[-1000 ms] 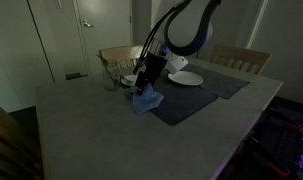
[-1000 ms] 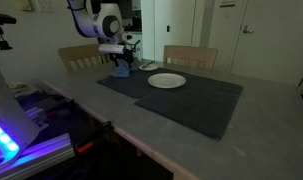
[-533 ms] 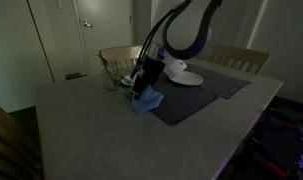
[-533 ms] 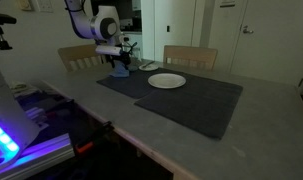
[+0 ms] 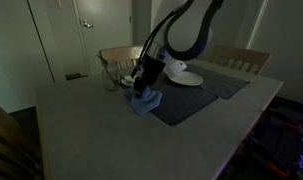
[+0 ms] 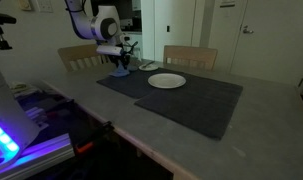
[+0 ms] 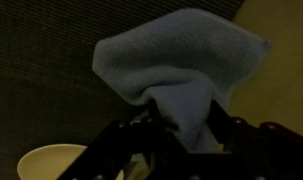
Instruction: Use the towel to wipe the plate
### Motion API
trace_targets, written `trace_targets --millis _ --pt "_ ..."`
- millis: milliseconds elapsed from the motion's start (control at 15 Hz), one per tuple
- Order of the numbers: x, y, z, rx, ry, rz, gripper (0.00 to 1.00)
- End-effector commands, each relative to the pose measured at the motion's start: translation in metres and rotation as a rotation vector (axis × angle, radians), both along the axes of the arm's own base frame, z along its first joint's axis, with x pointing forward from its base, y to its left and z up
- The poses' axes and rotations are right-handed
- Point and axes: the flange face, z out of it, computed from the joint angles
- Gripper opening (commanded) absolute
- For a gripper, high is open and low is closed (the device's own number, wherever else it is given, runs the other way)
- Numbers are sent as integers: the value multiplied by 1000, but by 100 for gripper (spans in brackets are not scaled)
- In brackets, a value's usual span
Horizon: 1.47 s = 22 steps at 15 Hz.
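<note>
A blue towel [image 5: 145,100] lies bunched at the corner of a dark placemat [image 5: 191,100]; it also shows in the other exterior view [image 6: 121,70] and fills the wrist view [image 7: 181,65]. My gripper [image 5: 143,87] is down on it, and in the wrist view the fingers [image 7: 186,125] are closing on a fold of the towel. A white plate [image 5: 185,78] sits on the mat behind the towel, apart from it, also seen in the other exterior view [image 6: 167,81].
A clear glass [image 5: 110,80] and a cream bowl [image 7: 51,160] stand close by the towel. Wooden chairs [image 5: 241,58] line the far table edge. A second dark placemat [image 6: 191,100] covers the middle of the table.
The gripper with the towel has shifted very slightly; the towel looks a little more gathered. Nothing else has moved.
</note>
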Motion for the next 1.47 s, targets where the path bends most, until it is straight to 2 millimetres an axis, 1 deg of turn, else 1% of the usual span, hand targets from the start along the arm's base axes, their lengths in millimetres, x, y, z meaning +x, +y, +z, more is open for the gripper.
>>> trace_targets --millis 0,200,267,400,533,733,933,1133,1400 --pt "-4 0 -3 -5 -11 9 23" --pt "-6 2 -1 -9 -1 34 4" --pt "-6 4 0 -9 5 48 1" --pt "-2 8 3 -13 35 73 0" --pt "1 10 7 -26 58 98 1" --pt "8 9 15 -65 110 151 2" --pt "19 0 28 -126 150 197 2" --pt "33 -12 46 -178 150 221 2" --pt "51 -35 69 -250 139 216 2"
